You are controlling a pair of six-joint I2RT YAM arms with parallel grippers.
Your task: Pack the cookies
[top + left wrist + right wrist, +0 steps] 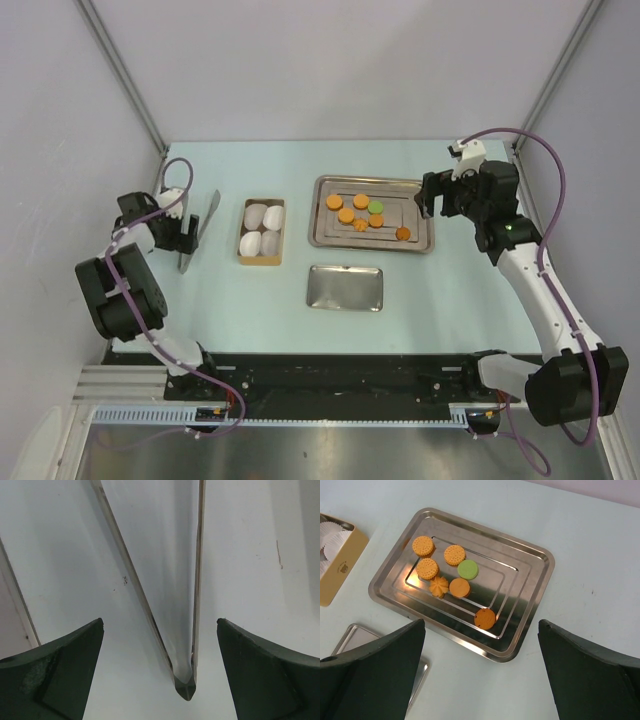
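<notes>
Several orange cookies (346, 215) and one green cookie (376, 207) lie on a large steel tray (418, 215) at the back middle. In the right wrist view the green cookie (467, 569) sits among the orange ones (427, 568) on the tray (525, 580). My right gripper (431, 200) is open and empty, above the tray's right edge (481, 622). My left gripper (181, 237) is open, its jaws either side of steel tongs (200, 228) lying on the table. The tongs' joined end (186, 687) points toward the wrist, between the fingers (65, 665), untouched.
A tan box (261, 202) with white paper cups (262, 231) stands left of the tray; it also shows in the right wrist view (342, 570). A small empty steel tray (345, 287) lies in front of the large one. Grey walls close the back and sides.
</notes>
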